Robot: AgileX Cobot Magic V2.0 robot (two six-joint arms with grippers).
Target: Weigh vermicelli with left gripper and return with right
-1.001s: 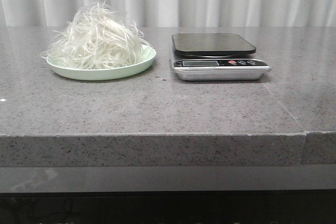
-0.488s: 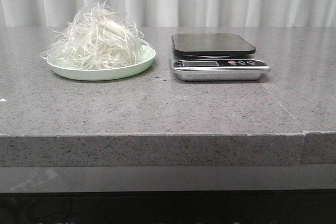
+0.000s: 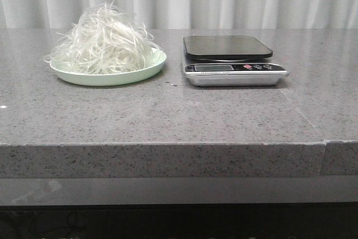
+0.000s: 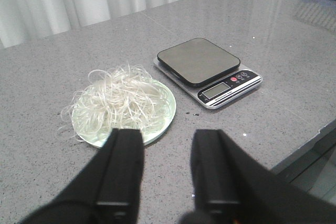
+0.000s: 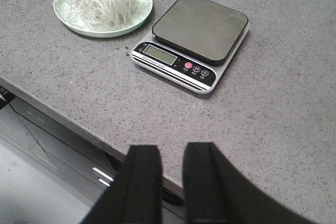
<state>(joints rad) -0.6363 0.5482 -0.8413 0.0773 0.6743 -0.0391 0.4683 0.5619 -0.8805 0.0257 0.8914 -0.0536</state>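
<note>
Fluffy white vermicelli mound (image 4: 122, 104) on pale green plate (image 4: 169, 113) lies just beyond the black left gripper's (image 4: 167, 157) parted, empty fingers (image 4: 122, 167), nearer than the right.

Stone, plastic and brushed metal

The counter (image 3: 168, 110) is polished speckled grey stone; the plate (image 3: 146, 71) is smooth pale green, plastic-looking; the vermicelli (image 3: 103, 40) is wiry, translucent; the scale (image 3: 235, 75) has a matt dark platform at 12 o'clock over a silvery metallic body.

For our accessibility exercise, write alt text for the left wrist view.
A mound of white vermicelli fills a pale green plate on a grey stone table, beside an empty digital scale. The open left gripper hovers in the foreground.
</note>
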